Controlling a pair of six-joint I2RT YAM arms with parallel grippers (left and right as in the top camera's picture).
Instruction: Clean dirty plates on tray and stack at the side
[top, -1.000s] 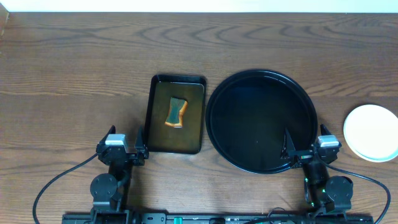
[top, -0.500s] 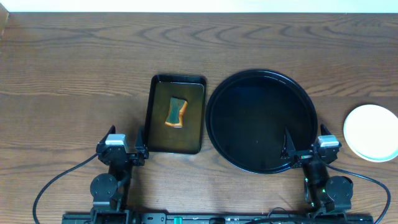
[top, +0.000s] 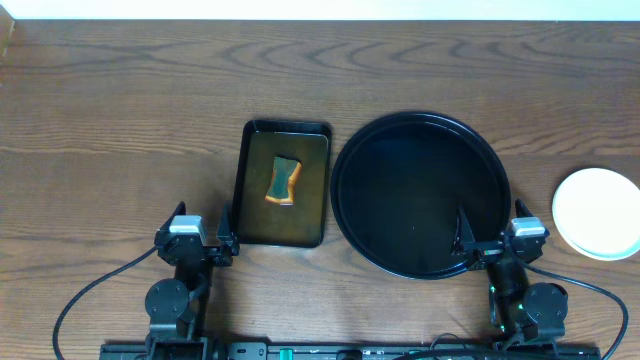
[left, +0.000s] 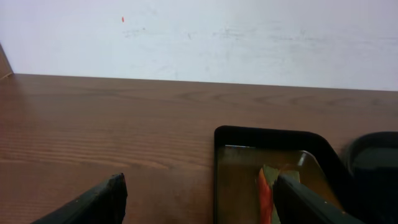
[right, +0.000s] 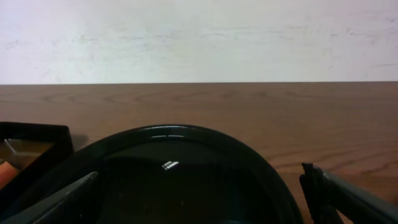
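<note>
The large round black tray (top: 420, 195) lies right of centre with nothing on it; it also shows in the right wrist view (right: 186, 174). A stack of pale plates (top: 598, 212) sits on the table at the far right edge, beside the tray. My left gripper (top: 197, 240) is open and empty near the front edge, left of the rectangular tray; its fingers show in the left wrist view (left: 199, 199). My right gripper (top: 495, 240) is open and empty at the round tray's front right rim, as the right wrist view (right: 199, 199) shows.
A smaller rectangular dark tray (top: 250, 215) holding a green and orange sponge (top: 284, 180) lies left of the round tray; it also appears in the left wrist view (left: 236, 168). A white wall stands behind the wooden table.
</note>
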